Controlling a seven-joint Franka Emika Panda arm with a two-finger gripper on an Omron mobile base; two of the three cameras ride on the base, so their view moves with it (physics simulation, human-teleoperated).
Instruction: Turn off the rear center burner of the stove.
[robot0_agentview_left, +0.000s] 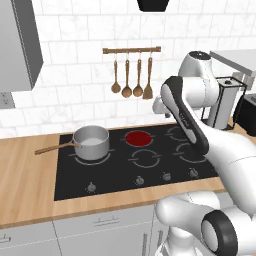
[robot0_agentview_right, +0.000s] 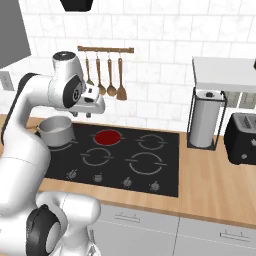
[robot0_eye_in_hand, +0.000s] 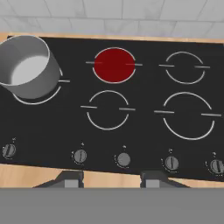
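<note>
Both base views flank the stove (robot0_agentview_left: 135, 155); hand view overlooks it

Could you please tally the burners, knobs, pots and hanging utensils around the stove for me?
Burners: 5, one glowing red, four dark
Knobs: 5
Pots: 1
Hanging utensils: 4
Total: 15

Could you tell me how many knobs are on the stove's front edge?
5, in a row along the front: far left, left of centre, centre, right of centre, far right.
</note>
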